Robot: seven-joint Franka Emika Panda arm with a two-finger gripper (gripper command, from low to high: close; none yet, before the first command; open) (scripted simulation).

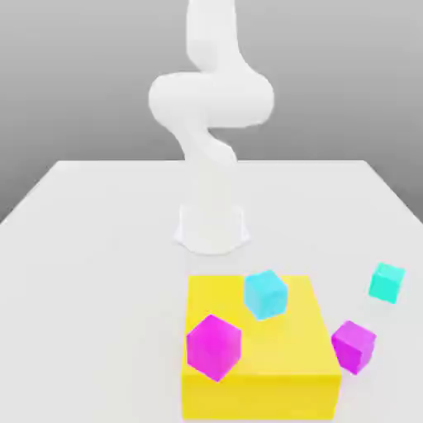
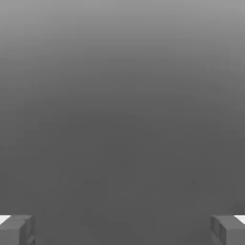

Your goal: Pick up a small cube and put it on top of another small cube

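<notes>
The small teal cube (image 1: 386,282) sits on the white table (image 1: 99,248) at the exterior view's right, apart from the other blocks. My white arm (image 1: 211,107) rises from its base (image 1: 211,227) at the table's middle and bends upward past the picture's edge. In the hand view my gripper (image 2: 122,229) is open: its two grey fingertips (image 2: 16,229) stand far apart with nothing between them, against plain grey background.
A large yellow block (image 1: 260,355) lies in front of the base. On it rest a sky-blue cube (image 1: 265,294) and a magenta cube (image 1: 214,347). Another magenta cube (image 1: 354,346) sits on the table between the yellow block and the teal cube.
</notes>
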